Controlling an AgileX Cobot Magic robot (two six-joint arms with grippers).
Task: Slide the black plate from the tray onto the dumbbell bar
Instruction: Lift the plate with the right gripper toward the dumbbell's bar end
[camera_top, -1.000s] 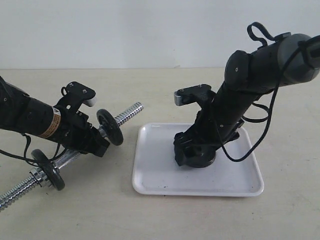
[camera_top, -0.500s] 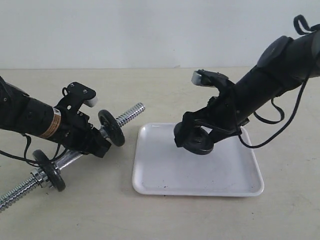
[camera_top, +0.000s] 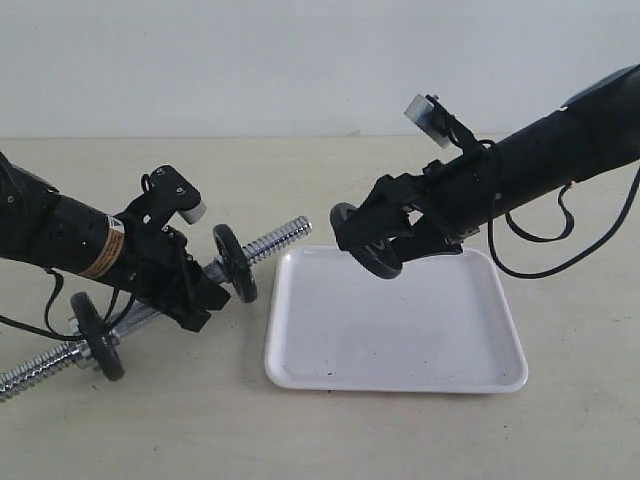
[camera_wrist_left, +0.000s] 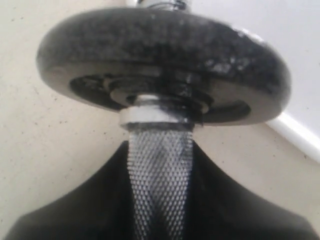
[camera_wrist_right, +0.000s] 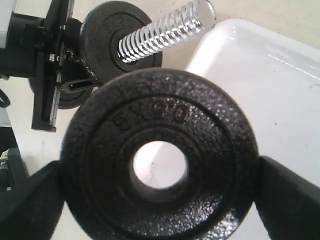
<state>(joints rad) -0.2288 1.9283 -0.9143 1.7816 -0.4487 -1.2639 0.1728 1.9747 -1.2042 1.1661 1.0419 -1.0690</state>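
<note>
My right gripper (camera_top: 378, 245) is shut on the black plate (camera_top: 358, 238), gripping its rim on both sides, and holds it in the air over the far left corner of the white tray (camera_top: 400, 345). In the right wrist view the black plate (camera_wrist_right: 160, 112) faces the camera, its centre hole open. Just beyond it is the threaded end of the dumbbell bar (camera_wrist_right: 167, 27). My left gripper (camera_top: 192, 288) is shut on the knurled middle of the dumbbell bar (camera_top: 275, 240), tilting that end up towards the plate. One black disc (camera_top: 236, 262) sits on the bar ahead of my left gripper (camera_wrist_left: 160, 200).
A second black disc (camera_top: 97, 335) sits on the bar's lower end, near the beige table (camera_top: 180, 430). The tray has nothing on it but a few dark specks. A pale wall rises behind the table.
My right gripper has lifted the black plate off the tray and swung it up and left towards the bar's threaded end. My left gripper has shifted the bar's free end slightly right.
</note>
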